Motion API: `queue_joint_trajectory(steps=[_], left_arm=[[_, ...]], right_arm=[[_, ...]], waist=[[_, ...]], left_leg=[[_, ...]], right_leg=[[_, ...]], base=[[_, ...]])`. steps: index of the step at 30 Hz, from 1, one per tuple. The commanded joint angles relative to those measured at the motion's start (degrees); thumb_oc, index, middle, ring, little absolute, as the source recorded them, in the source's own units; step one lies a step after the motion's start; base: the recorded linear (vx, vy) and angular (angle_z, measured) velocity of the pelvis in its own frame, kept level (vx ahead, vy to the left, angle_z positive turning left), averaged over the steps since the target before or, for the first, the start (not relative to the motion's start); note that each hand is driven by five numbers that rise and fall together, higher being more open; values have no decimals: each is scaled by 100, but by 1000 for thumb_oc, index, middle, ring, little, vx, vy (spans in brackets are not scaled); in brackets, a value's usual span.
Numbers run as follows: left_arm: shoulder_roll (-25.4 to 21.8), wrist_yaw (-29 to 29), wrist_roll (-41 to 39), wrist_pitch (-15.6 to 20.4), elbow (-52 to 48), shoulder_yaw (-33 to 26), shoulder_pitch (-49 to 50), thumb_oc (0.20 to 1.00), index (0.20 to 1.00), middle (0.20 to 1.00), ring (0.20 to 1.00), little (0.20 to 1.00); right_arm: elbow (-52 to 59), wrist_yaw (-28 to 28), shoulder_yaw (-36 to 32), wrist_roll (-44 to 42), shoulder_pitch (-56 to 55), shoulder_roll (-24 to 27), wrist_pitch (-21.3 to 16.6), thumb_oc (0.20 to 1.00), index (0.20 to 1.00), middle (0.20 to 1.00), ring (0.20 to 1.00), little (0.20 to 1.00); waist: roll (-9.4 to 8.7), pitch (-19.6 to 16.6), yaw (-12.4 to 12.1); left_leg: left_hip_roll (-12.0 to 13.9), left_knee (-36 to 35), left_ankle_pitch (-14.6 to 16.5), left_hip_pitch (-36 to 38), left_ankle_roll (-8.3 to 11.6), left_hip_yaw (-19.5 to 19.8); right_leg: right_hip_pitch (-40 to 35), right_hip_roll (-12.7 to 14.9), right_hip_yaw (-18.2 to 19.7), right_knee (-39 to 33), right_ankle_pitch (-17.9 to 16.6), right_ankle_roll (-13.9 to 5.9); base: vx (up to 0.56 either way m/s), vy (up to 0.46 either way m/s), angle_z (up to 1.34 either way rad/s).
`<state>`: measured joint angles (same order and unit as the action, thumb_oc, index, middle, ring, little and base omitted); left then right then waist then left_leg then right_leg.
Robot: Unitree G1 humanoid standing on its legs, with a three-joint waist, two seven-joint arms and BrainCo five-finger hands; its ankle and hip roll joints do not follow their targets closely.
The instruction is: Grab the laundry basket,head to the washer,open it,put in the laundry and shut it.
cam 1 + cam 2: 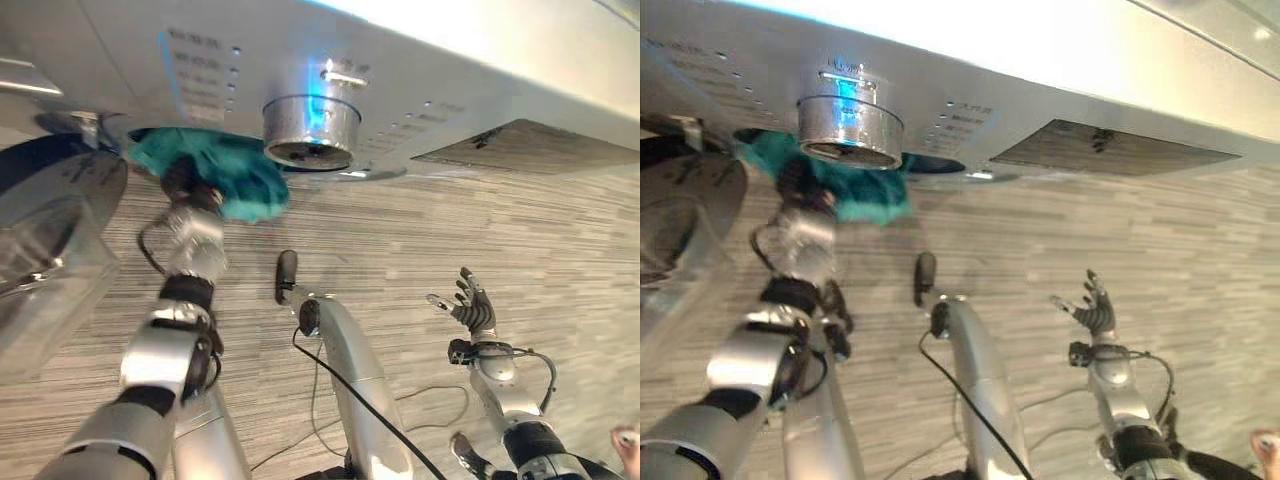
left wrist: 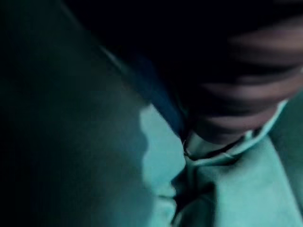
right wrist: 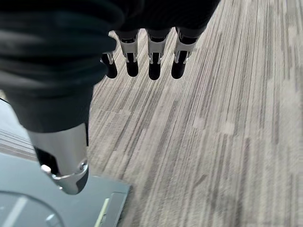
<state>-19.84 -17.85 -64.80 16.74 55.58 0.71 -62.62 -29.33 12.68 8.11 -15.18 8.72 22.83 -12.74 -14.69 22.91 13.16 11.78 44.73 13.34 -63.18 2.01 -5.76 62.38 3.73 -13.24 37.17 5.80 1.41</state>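
From the left eye view, the washer (image 1: 420,70) is silver and runs across the top, with a round shiny knob (image 1: 311,128) on its front panel. The washer's round door (image 1: 55,225) hangs open at the left, with a clear window in it. A teal cloth (image 1: 232,178) sits at the mouth of the drum, just beside the knob. The left hand (image 1: 180,180) reaches up into that cloth. Its fingers are buried in the cloth, so I cannot tell if they are curled or straight. The right hand (image 1: 470,308) is low at the right, well apart from the washer, over the striped grey floor (image 1: 520,240). Its fingers are spread out and hold nothing.

The right eye view shows the same things: the cloth (image 1: 865,195) under the knob (image 1: 848,128), and the right hand (image 1: 1090,310) spread wide.

In the left wrist view it is dark, and the teal cloth (image 2: 227,189) lies in folds very close by.

In the right wrist view the right hand (image 3: 142,56) has straight fingers in a row over the floor (image 3: 213,142), and its thumb (image 3: 66,156) sticks out apart from them.
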Motion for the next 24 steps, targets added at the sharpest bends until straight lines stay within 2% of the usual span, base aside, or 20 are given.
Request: queue_joint_trajectory(steps=[1,3,6,7,8,11,16,19,21,24], left_arm=[[-484,-106,-553,619,33,-222,-306,200,200,200,200,200],[-633,-86,-711,630,160,-187,-614,200,200,200,200,200],[-950,-87,-960,721,61,260,-1575,200,200,200,200,200],[-961,-93,-969,724,84,292,-1630,200,200,200,200,200],[-907,-10,-1028,804,-263,642,-2100,200,200,200,200,200],[-819,45,-1107,862,-469,887,-2344,200,200,200,200,200],[-475,427,-1211,882,-1112,1228,-2259,200,200,200,200,200],[-671,27,-850,733,-242,1232,-2086,200,200,200,200,200],[-955,-195,-645,564,317,1158,-2501,200,200,200,200,200],[-1114,-34,-704,577,12,1506,-2988,200,200,200,200,200]], right_arm=[[-120,143,10,-201,-260,279,-124,1000,1000,1000,1000,1000],[-139,134,68,-189,-231,272,-105,1000,1000,1000,1000,1000],[-114,68,246,-221,-172,334,-50,1000,1000,1000,1000,1000],[-114,67,233,-225,-146,317,-45,1000,1000,1000,1000,1000],[78,21,287,-277,-161,429,-29,1000,1000,1000,1000,1000],[254,-4,252,-296,-200,517,-13,1000,1000,1000,1000,1000],[805,-88,140,-223,-431,678,-77,1000,1000,1000,1000,1000],[787,-53,173,-210,-504,689,-73,1000,1000,1000,1000,1000],[628,52,321,-125,-390,600,-69,1000,1000,1000,1000,1000],[538,45,266,-252,-357,709,-102,1000,1000,1000,1000,1000]], waist=[[407,-589,81],[412,-609,117],[491,-705,191],[482,-691,185],[534,-679,214],[581,-634,232],[663,-587,287],[718,-578,216],[728,-588,254],[739,-626,301]], left_leg=[[17,580,672,50,-158,261],[27,591,680,-6,-159,264],[31,574,675,-120,-163,268],[32,582,674,-146,-163,276],[11,620,701,-242,-166,288],[-7,707,723,-352,-165,298],[-38,794,727,-529,-165,321],[-75,796,700,-556,-161,297],[-55,791,714,-562,-165,252],[-38,808,723,-618,-177,203]], right_leg=[[-208,-70,141,-33,17,-644],[-164,-87,142,-54,-1,-660],[-97,-120,153,-162,-37,-682],[-79,-122,147,-163,-41,-682],[-6,-147,177,-206,-43,-676],[68,-151,181,-189,-39,-674],[270,-127,169,-118,-39,-658],[288,-110,152,-123,-49,-649],[317,-160,186,-148,-68,-648],[347,-202,258,-227,-109,-662]], base=[[41,-11,-7],[32,2,-6],[40,1,-5],[58,15,-5],[34,13,-2],[22,3,-2],[14,8,-1],[8,1,5],[-4,68,-1],[4,31,-9]])
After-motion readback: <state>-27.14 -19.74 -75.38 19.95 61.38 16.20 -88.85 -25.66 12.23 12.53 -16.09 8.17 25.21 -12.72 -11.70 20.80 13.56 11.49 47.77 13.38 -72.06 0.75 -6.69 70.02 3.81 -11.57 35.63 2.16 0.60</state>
